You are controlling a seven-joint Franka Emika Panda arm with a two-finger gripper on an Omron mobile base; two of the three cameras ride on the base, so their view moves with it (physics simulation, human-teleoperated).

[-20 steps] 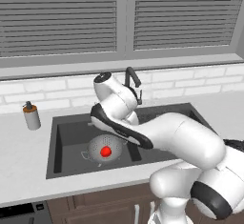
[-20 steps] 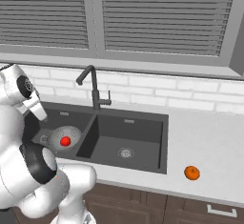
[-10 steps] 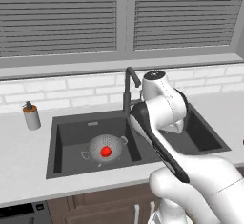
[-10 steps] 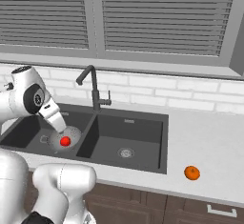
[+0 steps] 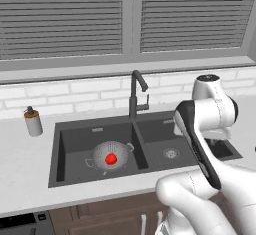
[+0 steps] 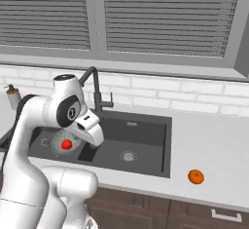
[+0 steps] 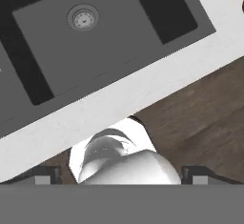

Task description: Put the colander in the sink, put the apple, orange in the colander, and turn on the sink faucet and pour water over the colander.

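While the jaws are spread wide and empty above the dark grey double-basin sink, the small silvery perforated colander is seen upright in the left basin, handles pointing sideways, the glossy red apple inside; the round orange is left on the pale tabletop.

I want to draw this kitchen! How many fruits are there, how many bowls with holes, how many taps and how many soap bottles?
Fruits: 2, apple and orange
Bowls with holes: 1, colander
Taps: 1, faucet
Soap bottles: 1
Total: 5
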